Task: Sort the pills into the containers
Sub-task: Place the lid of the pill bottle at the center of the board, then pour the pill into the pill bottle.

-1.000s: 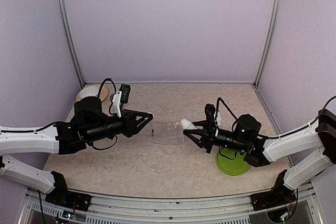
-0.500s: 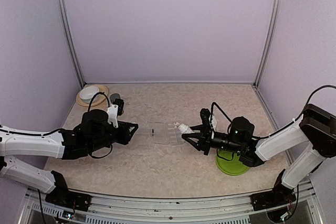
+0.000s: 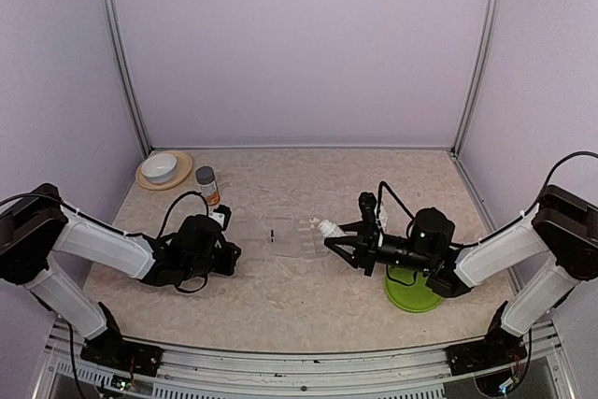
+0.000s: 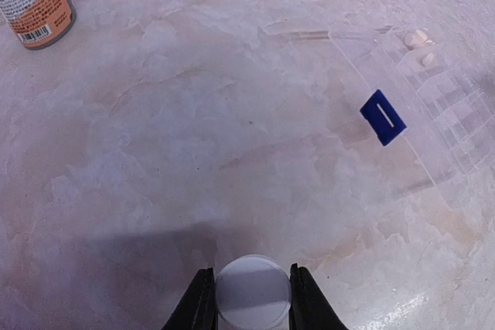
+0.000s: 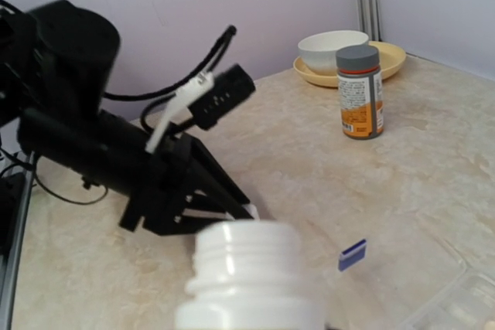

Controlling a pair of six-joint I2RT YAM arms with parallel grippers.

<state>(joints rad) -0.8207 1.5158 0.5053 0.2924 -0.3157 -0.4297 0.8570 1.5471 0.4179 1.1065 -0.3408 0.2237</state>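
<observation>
Nearest, at 7 o'clock: left gripper (image 4: 251, 290) clamped on round white cap (image 4: 251, 293), low over counter (image 4: 155, 152). At 4 o'clock: right gripper (image 3: 334, 235) clamped on white bottle (image 5: 247, 276), open neck showing. Between them: clear containers (image 3: 299, 236), blue mark (image 4: 382, 117) on 9 o'clock edge, few pills (image 4: 418, 38) inside. Farther, at 10 o'clock: orange-labelled bottle (image 3: 207, 186), then bowl (image 3: 161, 165).
</observation>
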